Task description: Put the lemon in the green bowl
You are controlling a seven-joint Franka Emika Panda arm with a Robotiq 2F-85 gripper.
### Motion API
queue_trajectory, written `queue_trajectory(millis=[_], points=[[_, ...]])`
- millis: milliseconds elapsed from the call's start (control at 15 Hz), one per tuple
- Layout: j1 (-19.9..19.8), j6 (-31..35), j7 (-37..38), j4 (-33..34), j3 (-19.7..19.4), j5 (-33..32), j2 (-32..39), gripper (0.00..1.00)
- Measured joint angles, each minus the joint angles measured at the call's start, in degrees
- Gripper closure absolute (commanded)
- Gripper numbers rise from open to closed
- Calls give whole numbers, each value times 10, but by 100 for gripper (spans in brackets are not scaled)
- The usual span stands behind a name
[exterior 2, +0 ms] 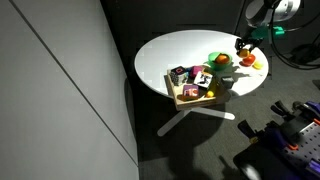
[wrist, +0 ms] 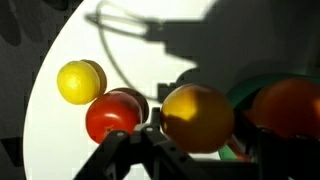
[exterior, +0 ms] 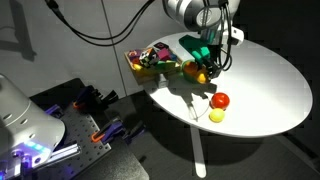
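In the wrist view my gripper (wrist: 200,138) is shut on the lemon (wrist: 197,115), a deep yellow fruit held between the dark fingers. The green bowl (wrist: 243,92) lies just right of it, with an orange fruit (wrist: 291,106) in it. In an exterior view the gripper (exterior: 205,66) holds the lemon (exterior: 202,76) low over the white round table, by the end of the tray. In an exterior view the green bowl (exterior 2: 214,58) shows beside the tray, with the gripper (exterior 2: 245,48) to its right.
A red fruit (wrist: 113,115) and a paler yellow fruit (wrist: 78,82) lie on the white table (exterior: 260,80), left of the lemon in the wrist view. A tray of mixed items (exterior: 152,62) stands close by. The table edge is near the fruits (exterior: 219,108).
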Motion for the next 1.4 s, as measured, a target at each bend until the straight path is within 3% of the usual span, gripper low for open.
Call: queue_trajectory(millis=[600,1400], points=[[16,9,1,22,8,0,-35,56],[61,140,19,26,23,0,-4,56]])
